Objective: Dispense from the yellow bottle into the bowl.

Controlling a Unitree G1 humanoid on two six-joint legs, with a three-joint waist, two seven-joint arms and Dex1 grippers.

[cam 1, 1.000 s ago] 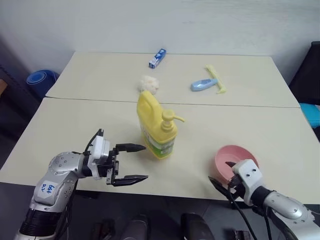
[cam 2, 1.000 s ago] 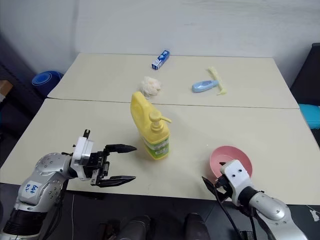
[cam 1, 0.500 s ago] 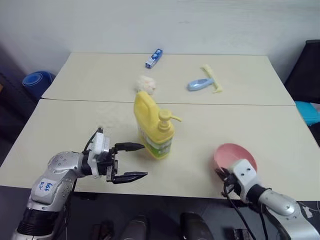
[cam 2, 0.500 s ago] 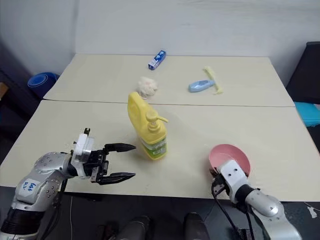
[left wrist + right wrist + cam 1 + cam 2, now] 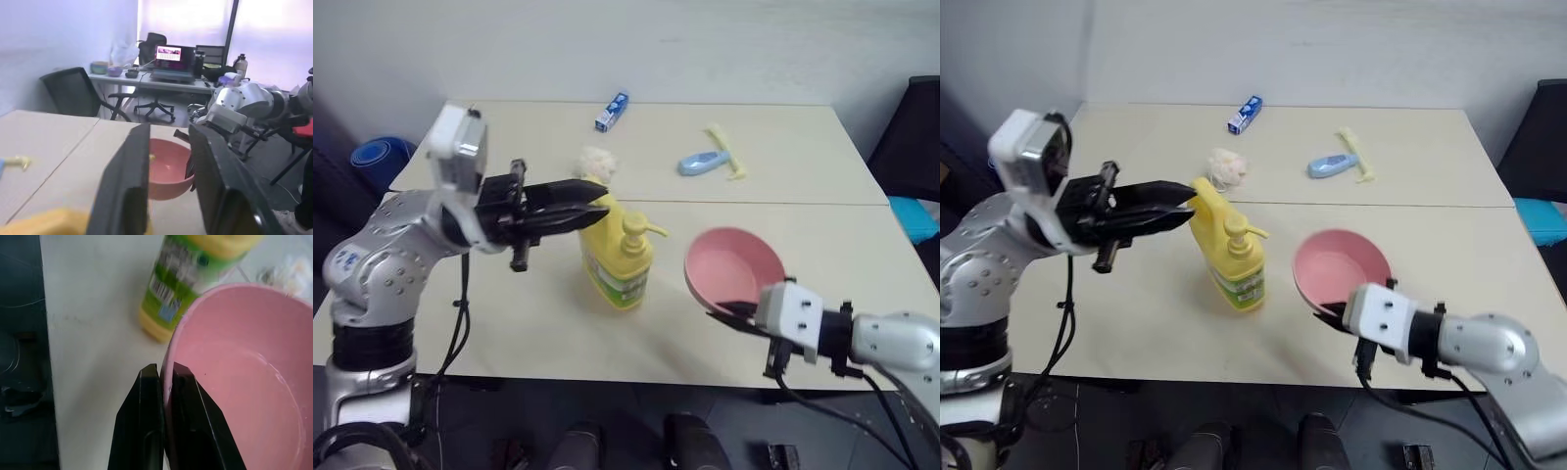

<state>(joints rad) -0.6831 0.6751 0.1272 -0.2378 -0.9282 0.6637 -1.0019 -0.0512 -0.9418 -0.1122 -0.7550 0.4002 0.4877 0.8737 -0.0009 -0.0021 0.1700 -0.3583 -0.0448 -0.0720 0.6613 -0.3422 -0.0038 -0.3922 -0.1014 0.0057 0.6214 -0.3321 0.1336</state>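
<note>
The yellow bottle (image 5: 619,257) stands upright mid-table, pump nozzle pointing right. My left gripper (image 5: 597,203) hovers level just above the bottle's handle, pointing right; its fingers (image 5: 126,196) are drawn nearly together with nothing between them. The pink bowl (image 5: 736,268) hangs off the table, tilted, right beside the bottle. My right gripper (image 5: 732,311) is shut on the bowl's near rim. In the right wrist view, my right gripper (image 5: 166,374) pinches the bowl (image 5: 244,367) at its rim, with the bottle's label (image 5: 176,284) beyond. The bowl (image 5: 166,171) also appears past the left fingers.
On the far table lie a blue-white tube (image 5: 608,111), a whitish puff (image 5: 596,161), a light-blue bottle (image 5: 699,163) and a pale yellow stick (image 5: 727,153). A seam (image 5: 783,203) joins the two tables. A blue object (image 5: 378,155) sits off the table's left edge.
My right gripper shut on the bowl's rim and raised it off the table toward the bottle. My left arm rose above the bottle and its fingers narrowed.
</note>
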